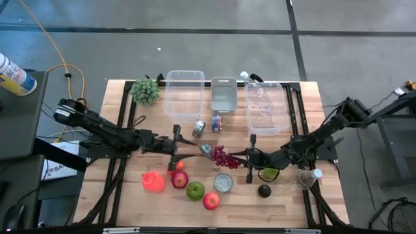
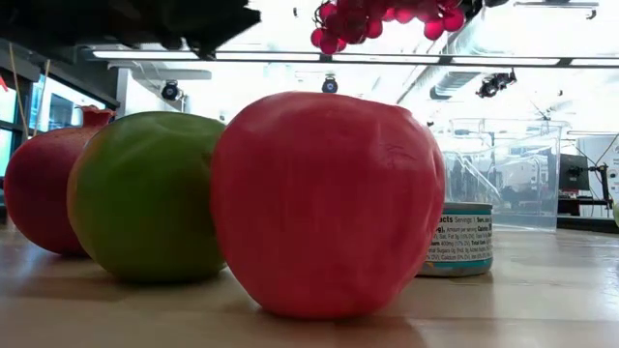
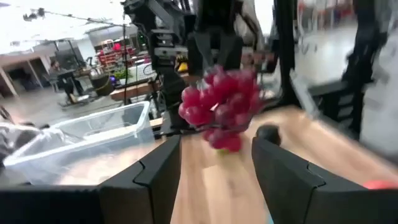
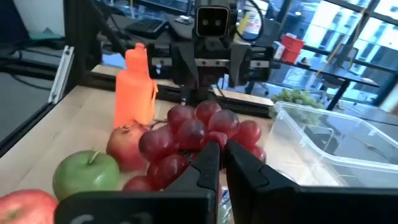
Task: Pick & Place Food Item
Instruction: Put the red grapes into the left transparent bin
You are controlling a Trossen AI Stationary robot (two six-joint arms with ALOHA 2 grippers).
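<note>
Above mid-table, right tool (image 4: 217,163) pinched onto red grapes (image 4: 189,140), lifted

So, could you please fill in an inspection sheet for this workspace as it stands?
Surface: wooden table, in use.
Job's things: red grapes held aloft; three bins along the far edge.
Clutter: apples, pomegranate, cans, orange bottle, avocado, green grapes.
Grippers: right gripper shut on the red grapes; left gripper open, facing them.
Cables: yellow cable on the floor.
Surroundings: spray can on a side stand.

Overhead, table-level and two facing wrist views, all sharing the red grapes (image 1: 223,157).
</note>
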